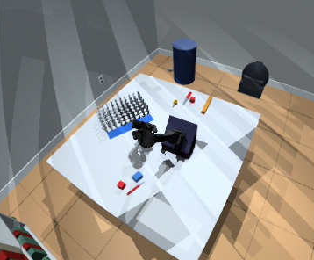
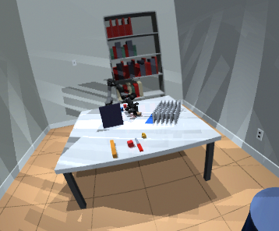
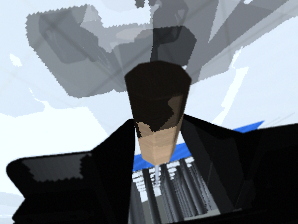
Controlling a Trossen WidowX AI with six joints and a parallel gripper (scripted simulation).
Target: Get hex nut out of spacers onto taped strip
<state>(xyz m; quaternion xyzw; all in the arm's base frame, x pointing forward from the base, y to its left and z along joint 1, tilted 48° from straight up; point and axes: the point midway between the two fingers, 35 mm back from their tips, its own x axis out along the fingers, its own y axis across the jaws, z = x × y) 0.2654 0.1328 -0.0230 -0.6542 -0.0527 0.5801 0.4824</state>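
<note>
The gripper (image 1: pixel 138 129) (image 2: pixel 137 111) (image 3: pixel 159 122) is shut on the wooden handle (image 3: pixel 157 142) of a tool. The handle's dark end faces the wrist camera, and a thin metal shaft shows beyond it toward the spacers. The standing metal spacers (image 1: pixel 125 111) (image 2: pixel 167 113) (image 3: pixel 192 185) form a dense upright field. The blue taped strip (image 1: pixel 130 127) (image 2: pixel 149 119) (image 3: pixel 250 128) runs along their front. The gripper is above the table, just in front of the strip; the tool's tip cannot be made out. The nut cannot be seen in any view.
A dark box (image 1: pixel 188 124) (image 2: pixel 111 115) stands beside the arm. A blue block (image 1: pixel 137 176), red block (image 1: pixel 121 184) and red pen-like tool (image 1: pixel 133 189) lie on one side. A red-handled tool (image 2: pixel 140 148), red cube (image 2: pixel 130 143), yellow item (image 2: pixel 143 136) and orange bar (image 2: pixel 113 149) lie opposite.
</note>
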